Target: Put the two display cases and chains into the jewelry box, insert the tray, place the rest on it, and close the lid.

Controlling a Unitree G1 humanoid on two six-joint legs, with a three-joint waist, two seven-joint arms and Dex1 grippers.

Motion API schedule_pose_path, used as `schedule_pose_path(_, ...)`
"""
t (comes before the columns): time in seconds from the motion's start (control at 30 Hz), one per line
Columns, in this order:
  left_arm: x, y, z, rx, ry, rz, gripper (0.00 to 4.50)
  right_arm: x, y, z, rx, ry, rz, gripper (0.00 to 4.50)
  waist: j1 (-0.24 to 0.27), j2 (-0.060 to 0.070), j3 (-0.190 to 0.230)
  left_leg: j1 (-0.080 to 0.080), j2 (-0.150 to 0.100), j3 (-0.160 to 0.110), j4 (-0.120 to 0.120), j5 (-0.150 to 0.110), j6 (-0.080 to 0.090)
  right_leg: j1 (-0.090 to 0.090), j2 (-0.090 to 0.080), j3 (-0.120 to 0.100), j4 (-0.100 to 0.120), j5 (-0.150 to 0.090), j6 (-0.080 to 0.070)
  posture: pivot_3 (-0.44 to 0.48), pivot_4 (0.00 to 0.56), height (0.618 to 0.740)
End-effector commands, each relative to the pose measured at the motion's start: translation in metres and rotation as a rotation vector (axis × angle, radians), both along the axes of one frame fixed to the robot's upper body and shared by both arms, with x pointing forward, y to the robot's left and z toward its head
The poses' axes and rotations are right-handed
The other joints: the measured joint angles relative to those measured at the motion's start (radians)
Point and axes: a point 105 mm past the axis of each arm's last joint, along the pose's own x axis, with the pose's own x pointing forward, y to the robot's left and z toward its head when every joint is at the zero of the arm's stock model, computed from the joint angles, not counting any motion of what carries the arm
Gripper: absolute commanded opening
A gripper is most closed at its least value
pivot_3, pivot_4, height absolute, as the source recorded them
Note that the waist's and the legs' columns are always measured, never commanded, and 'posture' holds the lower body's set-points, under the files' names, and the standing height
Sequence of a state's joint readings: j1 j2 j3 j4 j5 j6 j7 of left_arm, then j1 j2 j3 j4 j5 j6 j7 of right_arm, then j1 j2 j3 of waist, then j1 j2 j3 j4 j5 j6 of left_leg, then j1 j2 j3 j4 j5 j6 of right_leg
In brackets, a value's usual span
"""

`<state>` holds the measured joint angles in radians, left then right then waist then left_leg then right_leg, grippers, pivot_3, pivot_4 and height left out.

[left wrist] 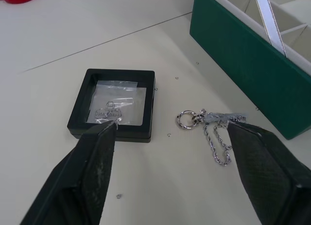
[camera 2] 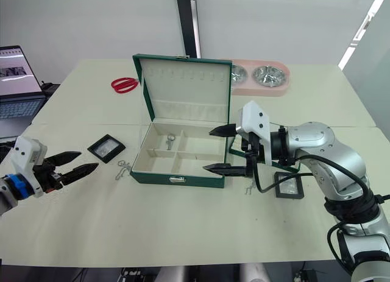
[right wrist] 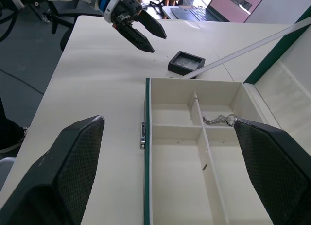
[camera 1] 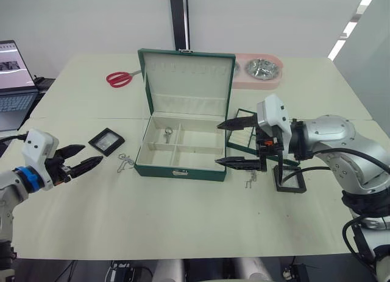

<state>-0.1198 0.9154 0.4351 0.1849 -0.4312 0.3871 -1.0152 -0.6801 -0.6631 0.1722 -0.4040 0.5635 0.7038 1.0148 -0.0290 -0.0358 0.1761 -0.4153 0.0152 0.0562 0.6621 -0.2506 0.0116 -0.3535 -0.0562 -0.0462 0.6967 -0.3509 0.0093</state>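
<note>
1. Jewelry box [camera 1: 181, 149] sitting mid-table [camera 1: 183, 221], lid [camera 1: 189, 81] standing upright at its 12 o'clock edge, cream lining showing.
2. One chain [camera 1: 168, 133] already lying in the box's rear-left compartment, other compartments looking bare.
3. Left gripper [camera 1: 78, 160] hovering low over the table at roughly 9 o'clock from the box, fingers spread wide, gripping nothing.
4. Straight ahead of that gripper in the left wrist view: a display case [left wrist: 112, 104] flat on the table, and just beside it a second chain [left wrist: 209, 130] with a round ring, lying between the case and the box's green wall.
5. Right gripper [camera 1: 234, 143] hanging at the box's 3 o'clock edge, fingers splayed very wide, one over the rim and one near the front corner, empty.
6. Second display case [camera 1: 290, 178] flat on the table at about 4 o'clock from the box, under the right arm, with a third small chain [camera 1: 249, 180] near it.
7. Tray [camera 1: 244, 120] partly hidden behind the right gripper, at 3 o'clock of the box.
8. Red scissors [camera 1: 120, 78] at 10 o'clock, pink double bowl [camera 1: 261, 72] at 1 o'clock, laptop [camera 1: 15, 87] off at the far 9 o'clock edge.
</note>
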Motion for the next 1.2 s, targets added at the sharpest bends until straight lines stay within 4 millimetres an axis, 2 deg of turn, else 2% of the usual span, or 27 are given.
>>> schedule_pose_path(0.03, 0.011, -0.002, 0.007, 0.019, 0.011, -0.016, 3.6, -0.001, 0.008, 0.008, 0.012, -0.054, 0.01, 4.5, 0.0, 0.0, 0.0, 0.0, 0.0, 0.0, 0.0, 0.0, 0.0, 0.0, 0.0, 0.0, 0.0, 0.0, 0.0, 0.0, 0.15, 0.74)
schedule_pose_path(0.23, 0.036, -0.005, 0.003, 0.078, 0.022, -0.012, 3.6, -0.001, 0.016, 0.006, 0.019, -0.059, 0.015, 4.5, 0.0, 0.0, 0.0, 0.0, -0.001, 0.0, 0.0, 0.0, 0.0, -0.001, 0.0, 0.0, 0.001, 0.0, 0.0, 0.0, 0.15, 0.74)
schedule_pose_path(0.4, 0.048, -0.004, -0.004, 0.131, 0.039, -0.017, 3.6, -0.001, 0.019, 0.002, 0.017, -0.06, 0.012, 4.5, 0.0, 0.0, 0.0, 0.0, 0.0, 0.0, 0.0, 0.0, -0.001, -0.001, 0.0, 0.0, 0.001, 0.0, 0.0, 0.0, 0.15, 0.74)
schedule_pose_path(0.9, 0.065, -0.01, -0.022, 0.152, 0.093, -0.015, 3.6, -0.001, 0.019, 0.0, 0.02, -0.054, 0.001, 4.5, 0.0, 0.0, 0.0, -0.001, 0.0, 0.0, 0.001, 0.001, -0.001, -0.001, 0.0, 0.0, 0.001, 0.0, 0.0, 0.0, 0.15, 0.74)
schedule_pose_path(1.2, 0.068, -0.005, -0.032, 0.149, 0.118, 0.006, 0.76, -0.001, 0.017, 0.0, 0.019, -0.053, -0.01, 4.5, 0.0, 0.0, 0.0, -0.001, 0.0, 0.0, 0.001, 0.001, -0.001, -0.001, 0.0, 0.0, 0.001, 0.0, 0.0, 0.0, 0.15, 0.74)
